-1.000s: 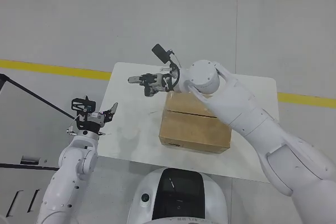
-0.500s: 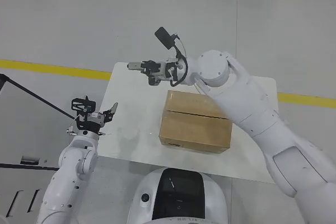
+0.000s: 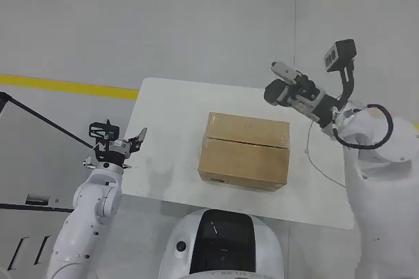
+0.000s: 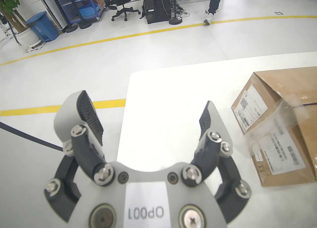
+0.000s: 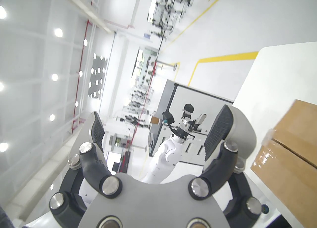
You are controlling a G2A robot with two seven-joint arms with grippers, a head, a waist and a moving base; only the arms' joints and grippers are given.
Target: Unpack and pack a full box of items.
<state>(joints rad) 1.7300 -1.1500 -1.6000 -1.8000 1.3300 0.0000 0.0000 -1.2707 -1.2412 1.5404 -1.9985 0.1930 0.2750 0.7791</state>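
Closed, taped box [image 3: 244,150] is sitting mid-table [image 3: 167,118]. Left gripper [image 4: 146,105] is hovering at the table's edge and right gripper [image 5: 161,115] near the far edge. Both are gaping wide and empty, probably leaving the lid free.

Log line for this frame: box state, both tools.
box: shut, taped, on table | left tool: open, empty, at table edge | right tool: open, empty, raised clear of box
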